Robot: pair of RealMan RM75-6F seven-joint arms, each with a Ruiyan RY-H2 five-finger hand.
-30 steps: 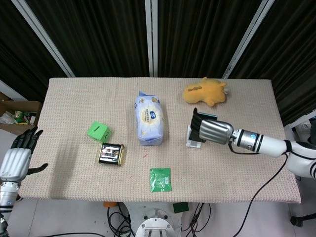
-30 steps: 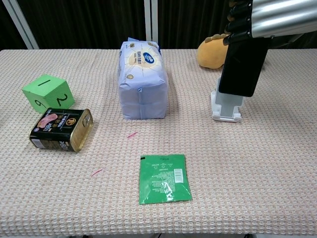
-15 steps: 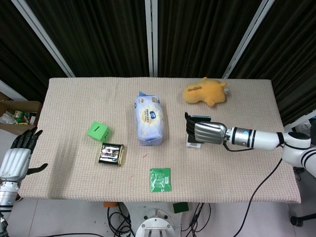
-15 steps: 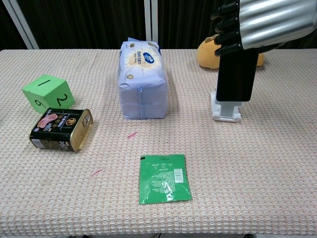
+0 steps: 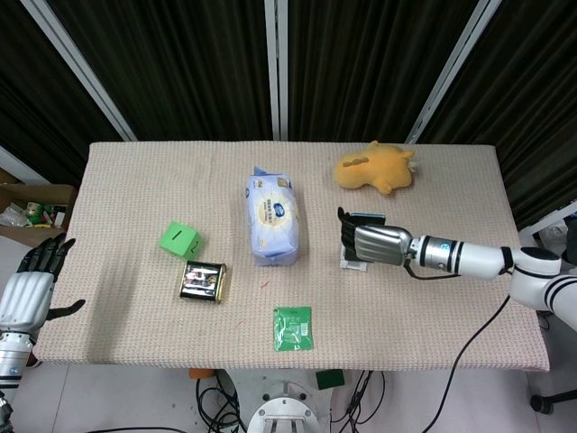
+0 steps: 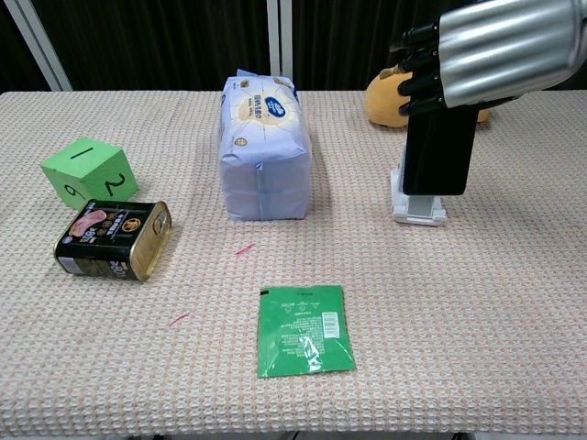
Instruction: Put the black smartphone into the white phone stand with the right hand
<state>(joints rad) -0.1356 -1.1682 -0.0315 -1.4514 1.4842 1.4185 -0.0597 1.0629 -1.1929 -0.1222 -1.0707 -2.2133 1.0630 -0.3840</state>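
Observation:
My right hand (image 6: 486, 55) (image 5: 377, 243) grips the black smartphone (image 6: 437, 151) by its upper part and holds it upright. The phone's lower edge reaches down over the white phone stand (image 6: 417, 207) (image 5: 354, 263), covering the stand's back; whether it rests in the stand's lip I cannot tell. In the head view only the phone's top edge (image 5: 366, 216) shows above the hand. My left hand (image 5: 27, 293) hangs beyond the table's left edge, fingers spread and holding nothing.
A blue tissue pack (image 6: 263, 146) lies left of the stand, a yellow plush toy (image 5: 373, 168) behind it. A green cube (image 6: 90, 170), a dark tin (image 6: 115, 239) and a green sachet (image 6: 304, 329) sit further left and in front.
My right hand has carried the phone down and turned it upright, from tilted over the stand to standing straight over it. The left hand has not moved.

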